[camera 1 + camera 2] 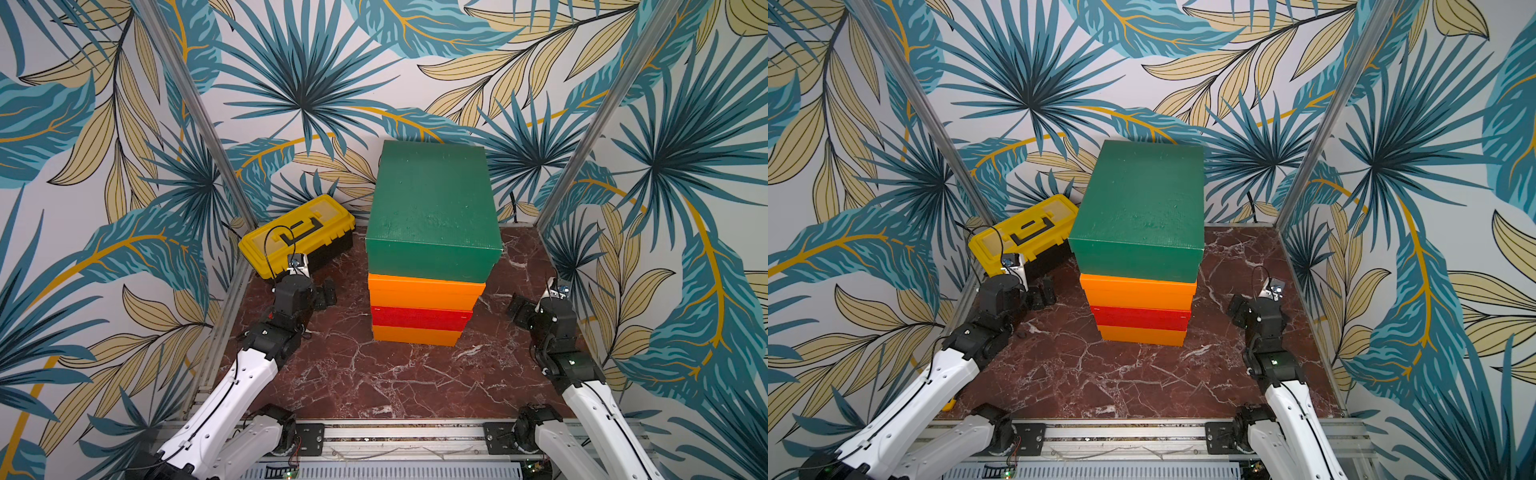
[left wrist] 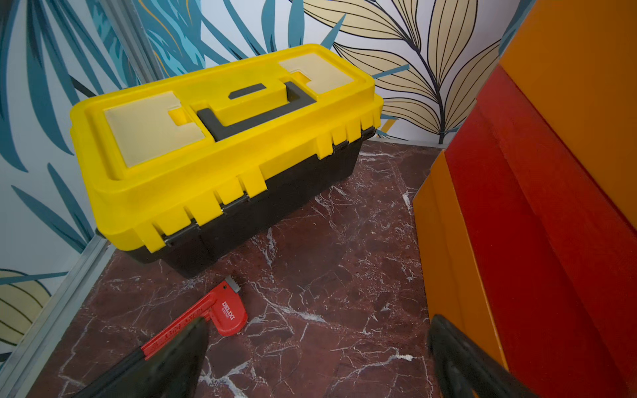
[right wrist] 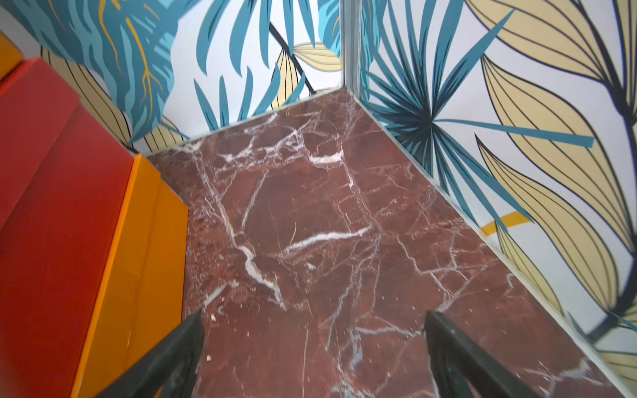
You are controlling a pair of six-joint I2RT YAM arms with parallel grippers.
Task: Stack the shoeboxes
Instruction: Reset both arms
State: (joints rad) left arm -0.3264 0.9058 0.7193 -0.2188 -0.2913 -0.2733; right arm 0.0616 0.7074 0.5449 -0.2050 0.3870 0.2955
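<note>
shoebox stack [image 1: 428,291] between left end effector [image 1: 326,294] and right end effector [image 1: 519,309], both wide, neither touching it

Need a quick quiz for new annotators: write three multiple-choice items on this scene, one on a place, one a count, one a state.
1. Where is the toolbox? A. Back, left arm's side of the stack. B. On the stack. C. Front, right arm's side.
2. How many boxes form the stack? A. Two. B. Three. C. Four.
3. How are the left gripper and right gripper? A. Both shut. B. Both open, empty. C. Left shut on a box.
1 A: both top views show it there. 2 C: green box over orange box, red box, bottom orange box. 3 B: wrist views show fingers apart, gripping nothing.
</note>
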